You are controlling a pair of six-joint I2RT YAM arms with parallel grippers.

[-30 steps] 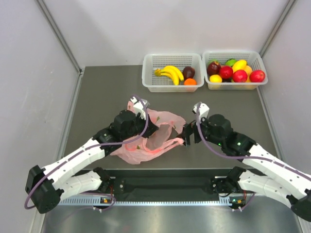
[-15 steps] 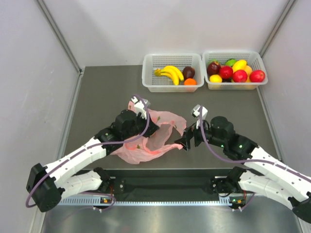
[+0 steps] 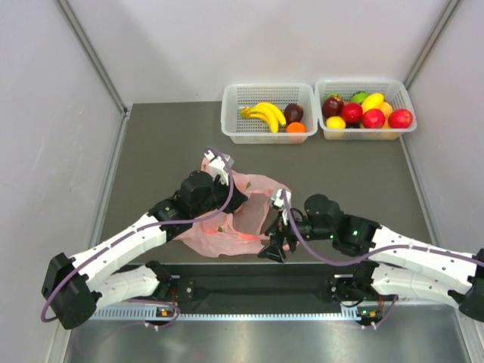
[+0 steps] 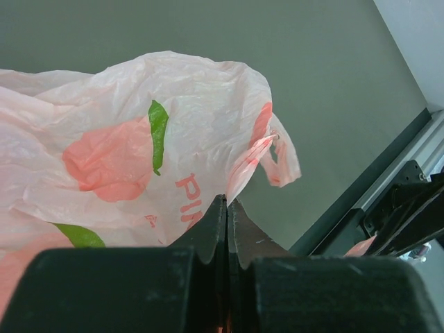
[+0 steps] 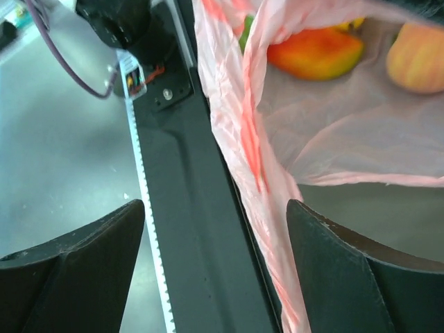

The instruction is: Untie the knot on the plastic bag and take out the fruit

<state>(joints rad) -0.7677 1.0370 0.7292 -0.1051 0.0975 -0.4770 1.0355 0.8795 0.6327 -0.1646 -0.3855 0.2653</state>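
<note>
**Left pincer clenched on a thin, crinkly, translucent pink plastic bag; right pincer released**

Seen from above, the pink plastic bag lies crumpled on the dark grey counter at about 6 o'clock, close to the near edge and between the two arms. The left pincer meets the bag at its 11 o'clock rim. In the left wrist view its black fingers are pressed together with a sliver of pink film between them. The printed bag and one handle loop spread beyond the tips. The right pincer hangs over the bag's 5 o'clock corner with its fingers wide apart. A twisted strip of the bag's edge runs between them; contact cannot be told. The right wrist view shows fruit inside the bag: an orange-red oval fruit and a peach-pink round fruit. At 12 to 1 o'clock of the counter stand two white perforated plastic baskets. The left basket holds yellow bananas, and the right basket holds a heap of red, yellow and green fruit.
</note>
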